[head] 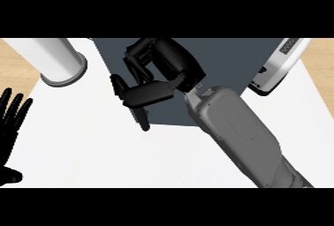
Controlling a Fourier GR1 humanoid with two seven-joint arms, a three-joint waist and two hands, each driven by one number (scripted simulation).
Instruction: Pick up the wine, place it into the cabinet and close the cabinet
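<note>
Fingers of my right hand [153, 90] curl in front of the dark cabinet [222, 62] door, seemingly closing it, the wine unseen, while my left hand [12, 119] rests open at the table [98, 150] edge.

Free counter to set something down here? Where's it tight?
Bare white counter runs between the resting left hand and the right forearm. A strip right of the forearm is also free. It is crowded where the right hand is in front of the dark cabinet door.
</note>
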